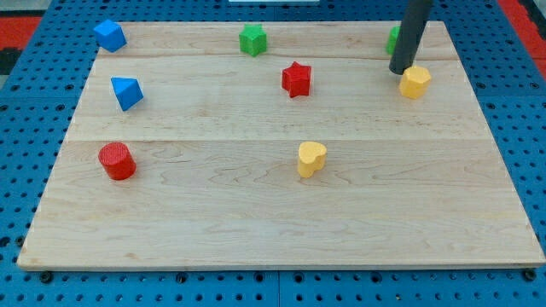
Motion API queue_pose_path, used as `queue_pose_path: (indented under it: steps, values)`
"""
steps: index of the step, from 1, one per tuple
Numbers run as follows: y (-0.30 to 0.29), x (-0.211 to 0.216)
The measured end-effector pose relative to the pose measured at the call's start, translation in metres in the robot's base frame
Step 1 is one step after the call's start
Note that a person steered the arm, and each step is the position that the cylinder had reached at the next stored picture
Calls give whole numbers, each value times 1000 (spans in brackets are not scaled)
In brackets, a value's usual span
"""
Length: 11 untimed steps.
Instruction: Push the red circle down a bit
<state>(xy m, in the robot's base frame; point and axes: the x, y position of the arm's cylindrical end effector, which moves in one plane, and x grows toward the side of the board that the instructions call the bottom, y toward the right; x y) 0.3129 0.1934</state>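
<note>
Camera view, largest to smallest. Wooden desk (273,230), pale planks, resting on blue pegboard. Dark rod descending at upper right of frame; my tip (399,71) just beside the upper-left edge of a yellow block (415,82), partly hiding a green block (393,38) behind it. No pincer on this rig, so no spread or pinching state to report. Red circle (117,161) at lower left of frame, well apart from my tip, upright on its flat end; round in plan, so no long axis across the desk and no facing direction, only a vertical axis. Elsewhere: yellow heart (311,159) at centre, red star (296,79) above it, green block (252,39) at top centre, two blue blocks (109,35) (126,92) at upper left. Step in hand, judged: travel across to a spot just above the red circle, skirting the red star and blue blocks, then a short centred push toward frame bottom; off-centre contact likely to roll it sideways.
</note>
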Motion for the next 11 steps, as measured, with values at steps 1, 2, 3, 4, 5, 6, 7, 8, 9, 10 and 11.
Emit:
queue_pose_path:
  steps: [1,2,3,4,5,6,7,8,9,10,11]
  values:
    - [2,7]
    - [2,10]
    - [2,10]
    - [-31,17]
    - [-63,19]
    - [-116,58]
    - [-174,91]
    - [-231,119]
    - [-269,109]
    - [-303,102]
    - [-359,121]
